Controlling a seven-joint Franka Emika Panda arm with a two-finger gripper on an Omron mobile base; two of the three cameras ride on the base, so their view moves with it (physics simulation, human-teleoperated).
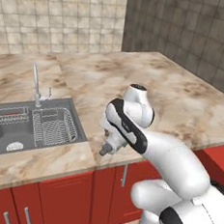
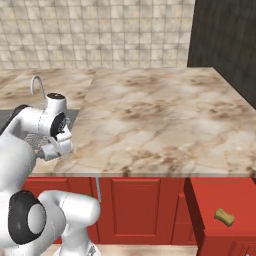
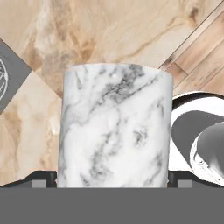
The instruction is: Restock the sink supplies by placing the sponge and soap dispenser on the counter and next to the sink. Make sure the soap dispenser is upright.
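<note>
Soap dispenser (image 3: 114, 127): white cylinder body with grey marble veins, between the two finger tips.
Jaws: stand wide, one on each side of the bottle; real grip cannot tell.
Gripper (image 1: 105, 148): low above counter (image 1: 183, 99) front edge, just right of sink (image 1: 0, 137).
Arm: folded, hand pointing down.
Sponge (image 2: 224, 216): in open red drawer, lower right.

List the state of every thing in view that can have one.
gripper: open wide, fingers on either side of the soap dispenser
soap dispenser: between the gripper's fingers; cannot tell whether it is upright
drawer: pulled open
sponge: lying in the open drawer, not yet on the counter
cabinet door: shut
</note>
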